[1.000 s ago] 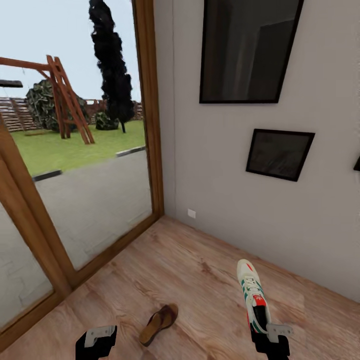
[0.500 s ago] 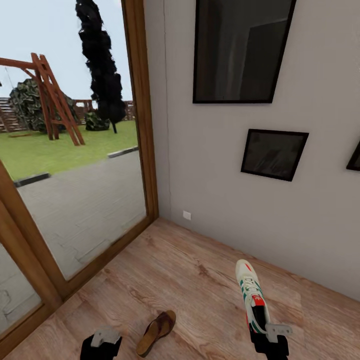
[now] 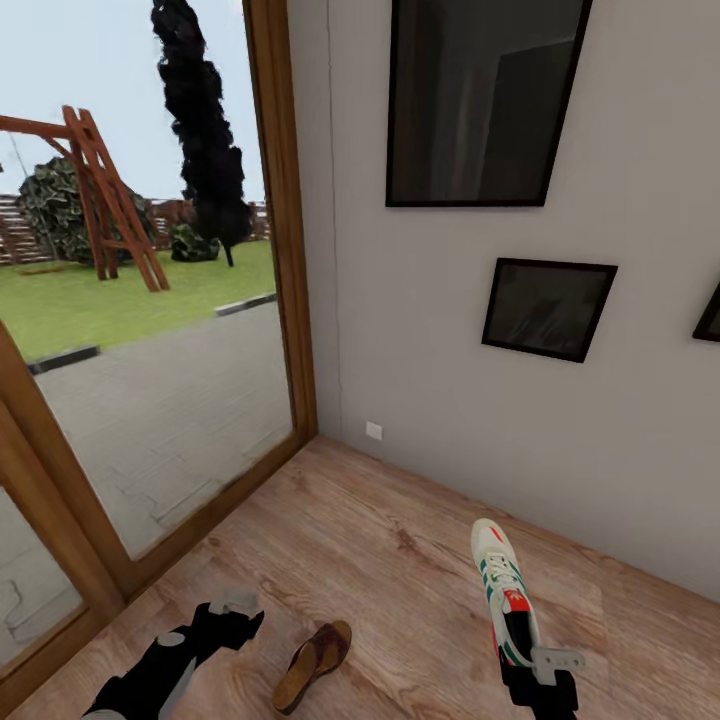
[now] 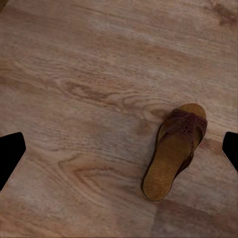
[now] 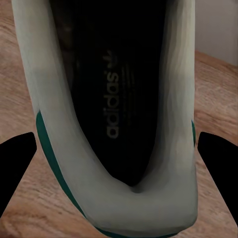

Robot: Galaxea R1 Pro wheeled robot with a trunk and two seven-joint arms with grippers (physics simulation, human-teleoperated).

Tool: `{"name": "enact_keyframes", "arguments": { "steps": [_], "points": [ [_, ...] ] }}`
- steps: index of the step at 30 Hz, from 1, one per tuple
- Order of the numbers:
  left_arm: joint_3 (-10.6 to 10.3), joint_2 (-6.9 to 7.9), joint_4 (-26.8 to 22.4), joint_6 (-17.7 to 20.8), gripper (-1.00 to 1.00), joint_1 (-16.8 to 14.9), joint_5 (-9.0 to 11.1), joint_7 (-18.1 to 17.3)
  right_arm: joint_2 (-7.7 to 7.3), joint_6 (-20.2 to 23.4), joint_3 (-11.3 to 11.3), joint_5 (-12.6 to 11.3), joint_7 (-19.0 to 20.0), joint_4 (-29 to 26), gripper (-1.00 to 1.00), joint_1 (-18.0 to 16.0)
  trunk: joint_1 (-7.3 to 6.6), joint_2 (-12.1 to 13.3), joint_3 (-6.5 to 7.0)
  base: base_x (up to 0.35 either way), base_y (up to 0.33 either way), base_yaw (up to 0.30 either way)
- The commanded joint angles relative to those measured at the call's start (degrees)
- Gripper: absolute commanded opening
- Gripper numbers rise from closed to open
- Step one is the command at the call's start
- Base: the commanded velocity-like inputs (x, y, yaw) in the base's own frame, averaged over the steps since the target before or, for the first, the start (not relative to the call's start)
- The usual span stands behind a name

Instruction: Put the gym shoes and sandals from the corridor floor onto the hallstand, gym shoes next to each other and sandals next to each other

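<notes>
Since the earlier frames the left arm has come forward over the corridor floor (image 3: 380, 560), so its left gripper (image 3: 232, 612) now sits close beside the sandal (image 3: 313, 664); between the first earlier frame and the next the camera also swung a little, shifting the window and the wall pictures together. The sandal and the gym shoe (image 3: 503, 590) look unmoved.

Everything turns on the sandal. It lies flat on the planks, sole down, its long axis running diagonally, strap end pointing away from the robot and toward the wall, heel end nearer the robot. From the sandal, the left gripper is just off to the window side and slightly beyond its strap end, not touching. In the left wrist view the sandal (image 4: 174, 151) lies off-centre, nearer one finger than the other, with the two dark fingers (image 4: 10, 151) spread wide at the frame edges and nothing between them. To my eye, the hand must shift sideways toward the sandal, and probably turn, before closing across its narrow width.

On the sandal's other side, well apart, the right gripper (image 3: 540, 672) is at the heel of the gym shoe, whose toe points to the wall. The right wrist view looks straight into the shoe's dark opening (image 5: 116, 99), fingers (image 5: 15, 168) either side of the heel; whether they pinch it I cannot tell.
</notes>
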Motion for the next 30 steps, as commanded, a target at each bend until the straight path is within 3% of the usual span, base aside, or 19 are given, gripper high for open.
{"name": "enact_keyframes", "arguments": {
  "steps": [1,10,13,17,18,19,21,22,26,30],
  "points": [
    [0.4,-0.06,-0.1,0.1,1.00,-0.3,-0.7,-0.5,-0.03,-0.2,-0.2,0.6,-0.3,0.1,-1.00,0.0,-0.01,0.0,-0.06,0.000,0.000,0.000],
    [0.3,-0.06,0.2,0.4,1.00,-0.9,-4.4,-0.7,-0.27,-0.1,0.2,0.7,0.3,-0.4,-1.00,0.0,-0.01,0.0,-0.06,0.000,0.000,0.000],
    [0.3,-0.10,0.2,0.4,1.00,-0.8,-5.8,-0.8,-0.35,0.0,1.5,1.2,3.3,-3.0,-1.00,-0.1,-0.01,0.0,-0.06,0.000,0.000,0.000],
    [0.3,-0.20,0.1,0.5,1.00,-0.9,-6.9,-1.4,-0.37,1.9,4.5,2.5,13.7,-13.4,-1.00,-0.1,-0.01,0.0,-0.06,0.000,0.000,0.000],
    [0.3,-0.25,-0.1,0.6,1.00,-0.9,-7.1,-1.7,0.01,11.0,5.8,3.0,23.3,-24.7,-1.00,-0.1,-0.01,0.0,-0.06,0.000,0.000,0.000],
    [0.3,-0.24,-0.1,0.7,1.00,-1.0,-7.1,-1.7,0.07,13.3,5.9,3.0,24.9,-27.0,-1.00,-0.1,-0.01,0.0,-0.06,0.000,0.000,0.000],
    [0.3,-0.16,-0.1,0.8,1.00,-1.1,-7.2,-1.8,0.22,25.3,6.3,3.1,31.8,-37.7,-1.00,-0.1,-0.01,0.0,-0.06,0.000,0.000,0.000],
    [0.3,-0.15,-0.2,0.8,1.00,-1.2,-7.2,-1.8,0.28,29.2,6.3,3.1,34.0,-41.3,-1.00,-0.1,-0.01,0.0,-0.06,0.000,0.000,0.000],
    [0.3,-0.37,-0.2,1.0,1.00,-1.6,-7.2,-1.8,0.29,37.3,6.4,3.1,38.5,-51.6,-1.00,-0.1,0.21,-0.4,-0.24,0.000,0.000,0.000],
    [0.4,-0.75,-0.3,1.0,1.00,-1.7,-7.2,-1.8,0.10,38.3,6.3,3.1,40.4,-53.7,-1.00,-0.1,1.09,-2.0,-0.95,0.000,0.000,0.000]
  ]
}}
